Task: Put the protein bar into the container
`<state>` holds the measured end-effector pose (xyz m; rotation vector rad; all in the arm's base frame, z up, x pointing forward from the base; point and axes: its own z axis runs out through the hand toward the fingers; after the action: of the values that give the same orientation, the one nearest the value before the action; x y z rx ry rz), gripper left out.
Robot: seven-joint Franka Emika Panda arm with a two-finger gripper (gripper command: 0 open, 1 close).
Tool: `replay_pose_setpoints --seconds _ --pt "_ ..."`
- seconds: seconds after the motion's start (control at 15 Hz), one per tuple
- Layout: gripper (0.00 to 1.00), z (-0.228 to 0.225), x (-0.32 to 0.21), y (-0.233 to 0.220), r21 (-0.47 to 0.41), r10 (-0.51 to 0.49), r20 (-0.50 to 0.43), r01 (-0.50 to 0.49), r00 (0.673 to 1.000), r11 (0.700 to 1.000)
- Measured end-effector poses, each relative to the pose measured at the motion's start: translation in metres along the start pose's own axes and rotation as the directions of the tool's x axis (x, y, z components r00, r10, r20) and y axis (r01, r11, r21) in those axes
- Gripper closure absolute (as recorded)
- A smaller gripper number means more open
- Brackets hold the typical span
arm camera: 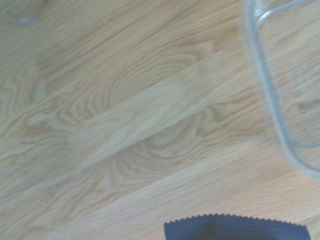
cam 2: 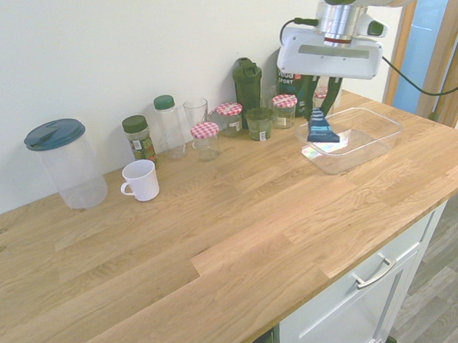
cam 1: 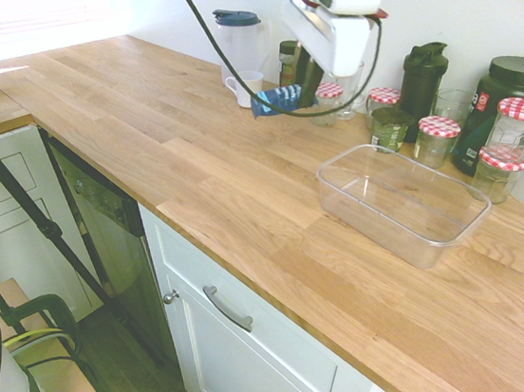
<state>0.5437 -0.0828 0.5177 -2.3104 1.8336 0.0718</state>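
Observation:
My gripper [cam 1: 301, 91] hangs above the wooden counter, shut on one end of the protein bar [cam 1: 276, 100], a dark blue wrapper with light-blue markings. The bar [cam 2: 319, 127] dangles in the air over the counter, just beside the near short end of the container [cam 2: 368, 143]. The container [cam 1: 335, 202] is a clear shallow plastic tub with nothing in it. In the wrist view the bar's serrated wrapper edge [arm camera: 235, 228] shows at the bottom, and the container's rim [arm camera: 265, 76] curves along the side.
Along the wall stand jars with red-checked lids [cam 1: 439, 128], a dark shaker bottle [cam 1: 423, 79], a black tub [cam 1: 507, 89], spice jars [cam 2: 139, 136], a white mug [cam 2: 141, 180] and a clear pitcher with a blue lid [cam 2: 63, 161].

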Motion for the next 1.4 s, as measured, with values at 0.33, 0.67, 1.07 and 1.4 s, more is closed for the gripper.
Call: replay_pose_setpoints --seconds 0.33,0.67,1.07,1.4 --pt "1.00 -0.011 0.098 0.054 0.018 0.080 0.036 -0.081 0.996 0.997" --pt "1.00 0.006 0.128 0.065 0.000 0.110 0.055 -0.110 0.992 0.994" --pt "1.00 0.027 0.147 0.069 -0.025 0.123 0.066 -0.122 0.990 0.992" --pt "1.00 0.050 0.153 0.063 -0.034 0.131 0.077 -0.129 0.988 0.991"
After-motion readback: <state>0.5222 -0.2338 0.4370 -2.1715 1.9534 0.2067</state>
